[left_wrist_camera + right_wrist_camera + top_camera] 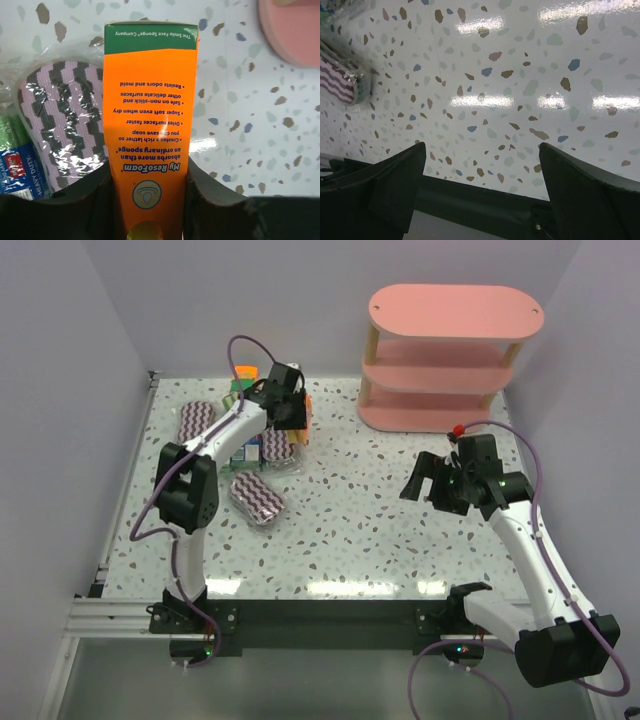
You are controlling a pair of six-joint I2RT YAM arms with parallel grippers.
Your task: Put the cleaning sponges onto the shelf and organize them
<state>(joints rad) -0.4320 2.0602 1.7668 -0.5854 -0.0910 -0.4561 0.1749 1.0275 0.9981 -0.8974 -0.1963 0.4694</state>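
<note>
I find one orange sponge pack (150,100) clamped between the fingers of the left gripper (148,185), a little left of the middle of the table (360,530), just beside a purple-white zigzag sponge (60,120). The pink shelf (450,360) stands far right, well apart. The right gripper (480,165) hangs wide open over the table, holding nothing.

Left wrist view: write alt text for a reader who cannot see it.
The left pincer grips an orange sponge pack, its printed text upside down, against a speckled table. A wrapped purple-white zigzag sponge and a blue-green pack lie at left; a pink shelf edge shows at top right.
</note>
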